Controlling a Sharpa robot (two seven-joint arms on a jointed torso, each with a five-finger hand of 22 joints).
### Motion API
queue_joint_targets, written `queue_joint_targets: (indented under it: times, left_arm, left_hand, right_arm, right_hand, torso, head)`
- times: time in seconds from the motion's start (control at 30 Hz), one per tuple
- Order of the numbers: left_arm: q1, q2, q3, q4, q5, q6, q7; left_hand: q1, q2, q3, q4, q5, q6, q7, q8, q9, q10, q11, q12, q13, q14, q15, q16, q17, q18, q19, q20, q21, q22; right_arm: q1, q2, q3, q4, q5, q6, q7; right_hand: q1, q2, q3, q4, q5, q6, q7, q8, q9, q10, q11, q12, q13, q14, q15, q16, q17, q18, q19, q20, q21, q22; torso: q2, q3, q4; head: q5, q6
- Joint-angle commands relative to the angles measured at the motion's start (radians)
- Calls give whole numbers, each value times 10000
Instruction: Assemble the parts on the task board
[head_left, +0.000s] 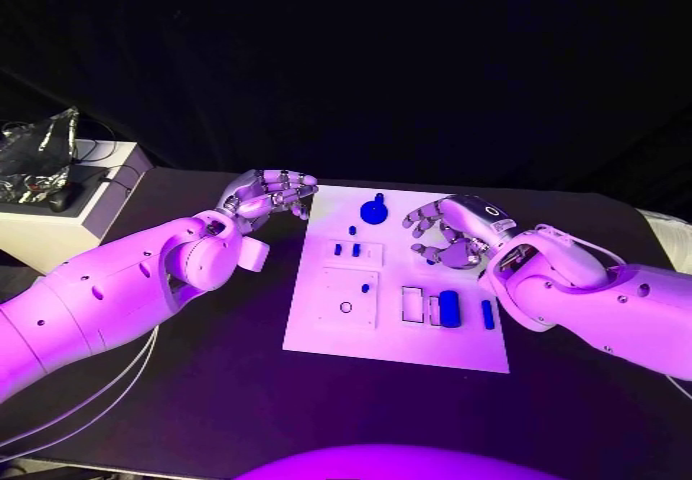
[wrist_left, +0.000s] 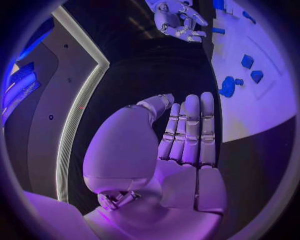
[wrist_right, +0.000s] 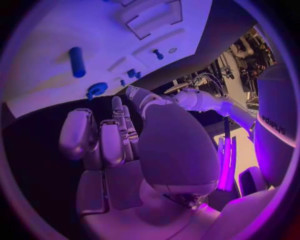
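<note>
Overhead, both hands curl — wrist views show left hand (wrist_left: 181, 150) and right hand (wrist_right: 125, 150) empty.

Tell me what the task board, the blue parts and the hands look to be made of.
Task board: flat white plate, matte, probably plastic; no glare.
Blue parts, such as the round knob and the capsule piece: solid colour, smooth, likely moulded or printed plastic.
Left hand and right hand: shiny, metallic-looking segments; metal or metallised plastic, hard to say.
</note>
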Motion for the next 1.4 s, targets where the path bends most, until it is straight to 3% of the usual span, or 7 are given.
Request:
queue_joint_targets:
  times: [0.03, 0.2, 0.43, 0.6, 0.77, 0.87, 1.4]
  left_arm:
    - [5, -23, 8, 54, -26, 31, 330]
    - [4, -70, 6, 84, -29, 51, 365]
    - [3, -77, 5, 87, -30, 94, 345]
    - [3, -98, 5, 81, -30, 90, 332]
    - [3, -114, 5, 76, -30, 89, 328]
    - [3, -111, 5, 76, -30, 94, 325]
    - [3, -133, 4, 64, -20, 92, 295]
  left_hand:
    - [71, 2, 16, -48, 14, -64, -15, 69, -1, 60, 12, -12, -8, -11, 20, -61, -9, 70, 50, 6, -7, 2]
    - [154, -1, 31, -111, 17, -46, -21, 90, -1, 106, 2, -9, -22, -12, 6, -80, -16, 69, 57, -13, 24, 26]
    - [161, 2, 33, -117, 17, -44, -20, 92, -2, 113, 1, -9, -24, -12, 5, -83, -17, 69, 58, -15, 29, 30]
    - [153, 3, 30, -111, 15, -43, -14, 93, -3, 117, 5, -11, -28, -11, 7, -86, -18, 66, 58, -16, 33, 34]
    - [153, 3, 30, -111, 15, -43, -14, 93, -3, 117, 5, -11, -28, -11, 7, -86, -18, 66, 58, -16, 33, 34]
    - [153, 3, 30, -111, 15, -43, -14, 93, -3, 117, 5, -11, -28, -11, 7, -86, -18, 66, 58, -16, 33, 34]
    - [133, 11, 23, -96, 13, -41, -5, 97, -6, 119, 12, -22, -39, -8, 12, -92, -21, 62, 55, -16, 41, 41]
  right_arm:
    - [218, -245, -1, -87, 506, 1492, 203]
    - [524, -506, 9, -328, -750, 2266, 187]
    - [609, -455, 10, -465, -1764, 2998, -173]
    - [618, -365, 2, -539, -2046, 3529, -316]
    - [604, -212, -14, -635, -2231, 3517, -464]
    - [595, -116, -19, -678, -2291, 3437, -529]
    - [442, 207, -83, -788, -2348, 3519, -521]
  right_hand:
    - [-103, -201, 109, 96, 80, 91, -13, 49, 8, 43, -11, -95, -16, 208, -85, 99, 117, -205, 114, 7, 268, 207]
    - [-173, -393, 156, 147, 111, 95, -75, 50, -1, -143, -41, -300, -55, 213, -101, 189, 208, -241, 175, -4, 474, 376]
    - [-275, -449, -180, 175, -101, -7, -181, 11, -23, -375, -67, -457, -44, 183, -123, 204, 149, -229, 156, -22, 431, 371]
    - [-273, -401, -456, 208, -197, 8, -320, 28, -22, -488, -64, -477, -23, 160, -120, 192, 83, -216, 129, -20, 365, 342]
    - [-191, -316, -514, 222, -198, 97, -348, 77, -9, -431, -80, -435, 10, 155, -129, 200, 77, -219, 132, -24, 382, 365]
    - [-167, -277, -508, 240, -197, 143, -317, 100, -4, -399, -85, -422, 23, 156, -134, 208, 84, -219, 132, -27, 380, 368]
    - [-59, -87, -151, 417, -179, 578, -315, 295, 38, -127, -135, -376, 74, 181, -178, 290, 159, -244, 187, -63, 511, 492]
  torso:
    - [-5, -3, -59]
    - [1, 2, -45]
    - [-6, -6, -20]
    - [2, -7, -49]
    - [-4, -3, -68]
    - [-5, -7, -41]
    - [-3, -5, -47]
  head:
    - [-195, 95]
    - [-377, 206]
    - [-414, 208]
    - [-400, 228]
    - [-424, 231]
    - [-455, 230]
    - [-373, 181]
